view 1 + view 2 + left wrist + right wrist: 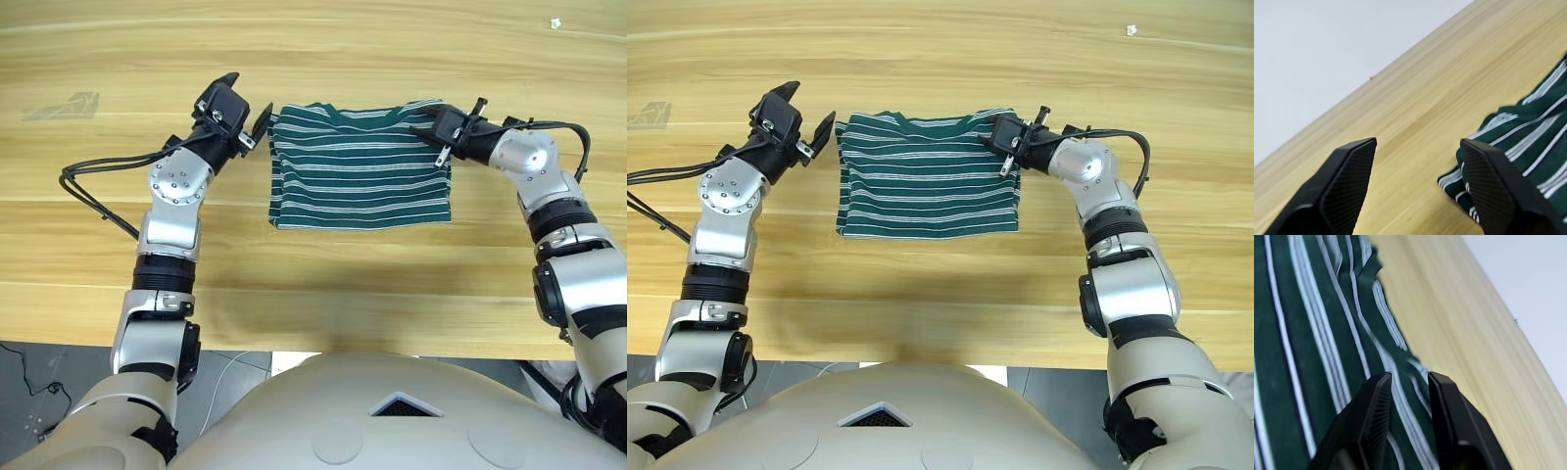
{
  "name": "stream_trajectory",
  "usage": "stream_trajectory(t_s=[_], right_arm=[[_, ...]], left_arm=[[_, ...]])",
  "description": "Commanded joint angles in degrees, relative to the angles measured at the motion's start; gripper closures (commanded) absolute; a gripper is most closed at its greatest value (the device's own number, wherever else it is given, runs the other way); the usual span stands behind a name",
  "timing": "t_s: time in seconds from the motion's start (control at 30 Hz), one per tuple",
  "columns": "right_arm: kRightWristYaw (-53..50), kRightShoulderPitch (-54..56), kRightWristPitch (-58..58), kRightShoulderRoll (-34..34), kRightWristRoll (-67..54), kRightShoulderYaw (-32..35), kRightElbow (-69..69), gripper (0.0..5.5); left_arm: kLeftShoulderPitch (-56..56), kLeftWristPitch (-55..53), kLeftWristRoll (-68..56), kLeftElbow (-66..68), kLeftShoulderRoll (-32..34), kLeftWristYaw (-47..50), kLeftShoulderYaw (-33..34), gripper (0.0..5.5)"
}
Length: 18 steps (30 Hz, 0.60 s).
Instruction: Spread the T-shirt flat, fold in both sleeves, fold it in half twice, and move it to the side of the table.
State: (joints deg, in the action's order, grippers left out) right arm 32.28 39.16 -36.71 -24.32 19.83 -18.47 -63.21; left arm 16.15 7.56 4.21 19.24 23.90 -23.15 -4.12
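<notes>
Left claw [247, 96] agape beside T-shirt [358, 171] edge, right claw [1408, 378] at opposite corner

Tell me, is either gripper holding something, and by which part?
Left gripper: nothing, jaws open beside the T-shirt. Right gripper rests at its far right corner; hold cannot be told.

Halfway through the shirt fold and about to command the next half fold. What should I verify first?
1. Sleeves of the T-shirt folded in, rectangle shape: ok.
2. The left end effector open, beside the far left corner: ok.
3. The left end effector gripping fabric: not ok, not yet closed.
4. The right end effector on the far right corner: ok.
5. Its hold on the fabric: cannot tell.
</notes>
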Motion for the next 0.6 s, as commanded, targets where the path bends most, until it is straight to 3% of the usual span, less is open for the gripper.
stream_trajectory(t_s=[0.03,0.27,0.4,0.5,0.6], right_arm=[[-6.65,2.48,0.45,-3.07,13.28,-9.5,-3.28,4.14],[-14.09,4.44,6.97,-8.63,20.45,-14.92,-8.0,4.14],[-5.26,-2.06,4.14,-16.43,18.26,-14.91,-3.41,4.14],[10.05,-14.18,3.25,-23.28,8.01,-13.64,14.6,4.14],[16.14,-25.48,8.14,-31.36,-0.03,-11.74,37.1,4.14]], left_arm=[[-1.92,-2.44,-2.18,-2.4,0.03,-2.8,0.47,2.33],[-3.39,-3.58,-1.94,-5.03,0.24,-3.06,0.47,2.33],[-4.69,-3.53,-1.47,-6.78,0.29,-2.98,0.07,2.33],[-5.86,-3.58,-1.26,-8.28,0.29,-2.9,-0.12,2.33],[-7.79,-3.89,-0.84,-10.3,0.71,-3.67,-1.01,2.33]])
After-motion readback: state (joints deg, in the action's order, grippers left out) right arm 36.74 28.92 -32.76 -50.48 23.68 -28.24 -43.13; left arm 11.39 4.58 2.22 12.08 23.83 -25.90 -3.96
